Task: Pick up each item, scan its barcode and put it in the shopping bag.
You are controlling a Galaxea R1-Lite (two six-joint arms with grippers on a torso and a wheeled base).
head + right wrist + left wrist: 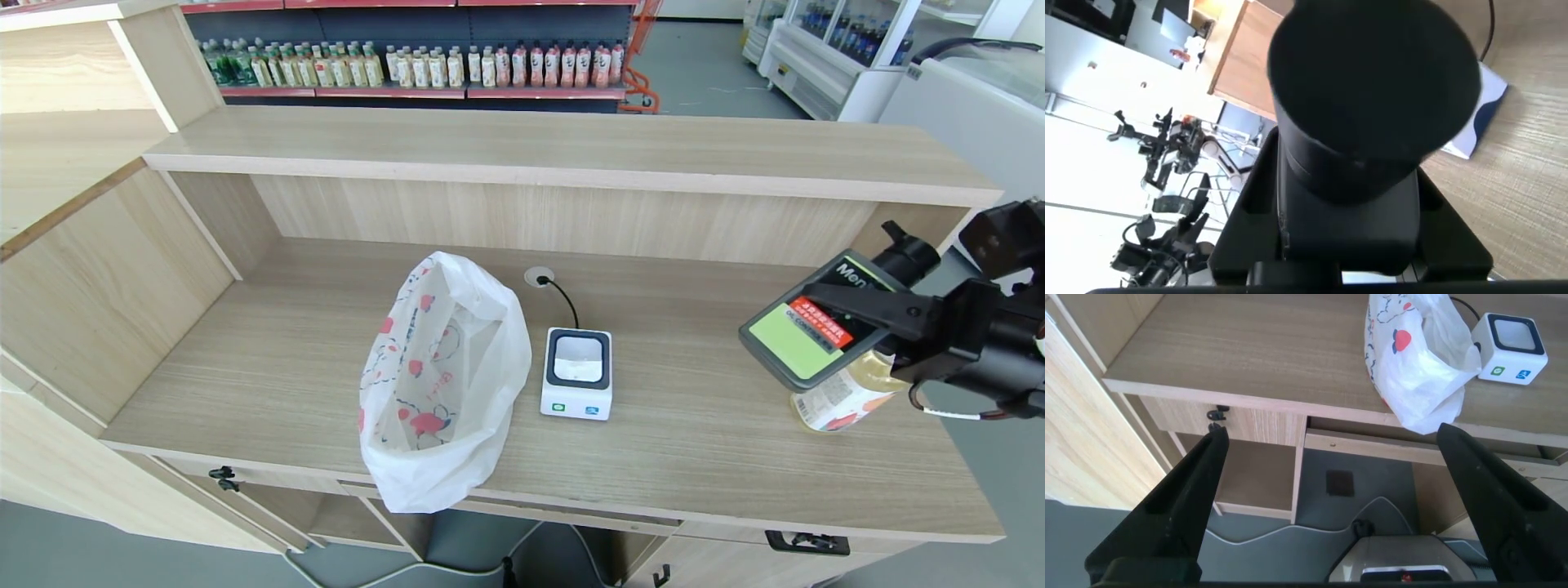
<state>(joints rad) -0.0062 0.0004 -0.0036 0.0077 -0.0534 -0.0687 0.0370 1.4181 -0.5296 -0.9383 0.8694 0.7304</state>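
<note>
**Right of the scanner: one item held, no scan yet**

Right of the scanner (575,373) and well apart from it, the right hand (867,314) is clamped on a dark bottle (788,339) with a black cap (1372,82), held tilted above the counter (694,441). A drink bottle (845,398) sits just below it. Left of the scanner and just clear of it, the bag (441,384) slumps open over the counter's front edge. The left hand (1333,437) hangs spread wide and empty, below that edge.

Risks, as I judge them:
- The swing toward the scanner could clip the drink bottle and topple it.
- A grip across the flat body may let the dark bottle swivel, turning its barcode from the window.
- A hard drop could drag the overhanging bag off.

The dark bottle's label has a green panel and a red strip of white print, too small to read. The drink bottle's label is white with red.
</note>
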